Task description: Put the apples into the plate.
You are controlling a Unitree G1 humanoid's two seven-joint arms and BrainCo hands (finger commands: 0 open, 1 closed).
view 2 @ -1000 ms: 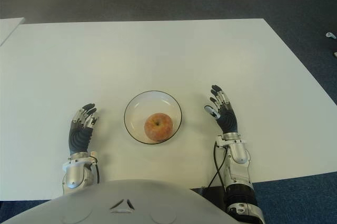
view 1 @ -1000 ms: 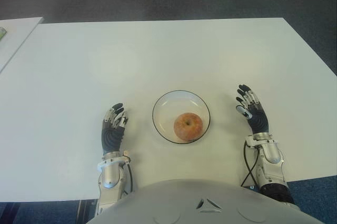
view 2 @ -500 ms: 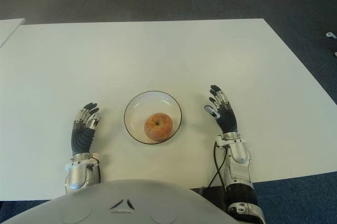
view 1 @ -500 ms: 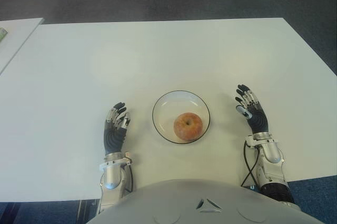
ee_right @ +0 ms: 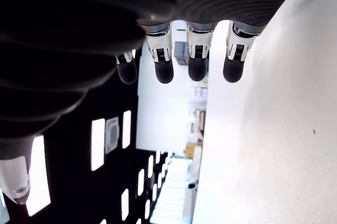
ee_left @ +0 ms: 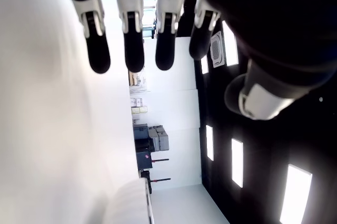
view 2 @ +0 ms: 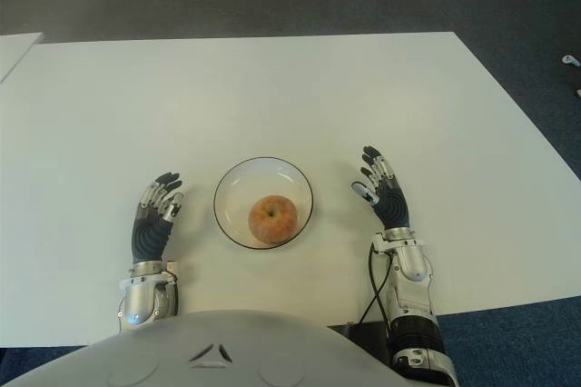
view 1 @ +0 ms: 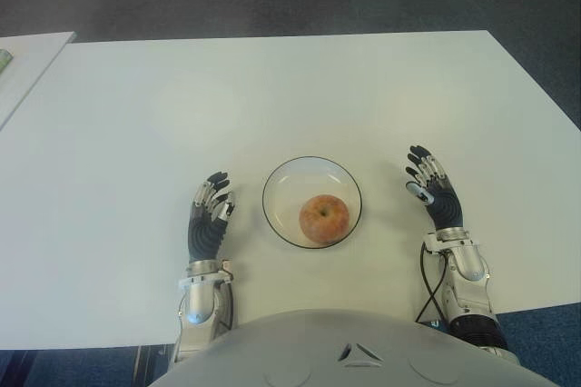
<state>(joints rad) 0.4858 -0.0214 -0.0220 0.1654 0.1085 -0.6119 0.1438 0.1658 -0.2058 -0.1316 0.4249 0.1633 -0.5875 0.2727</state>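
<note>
Sitting in plate [view 1: 283,178]: one apple [view 1: 324,218]; left hand [view 1: 208,219], right hand [view 1: 433,193] flanking, fingers spread, empty

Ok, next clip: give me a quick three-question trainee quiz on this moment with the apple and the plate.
1. True or false: the apple lies inside the plate.
2. Which hand holds something? A) left hand B) right hand C) neither
3. Fill in: the plate sits on the table ______ the two hands.

Key:
1. True.
2. C: both hands are open and empty, one on each side of the plate.
3. Between.
</note>
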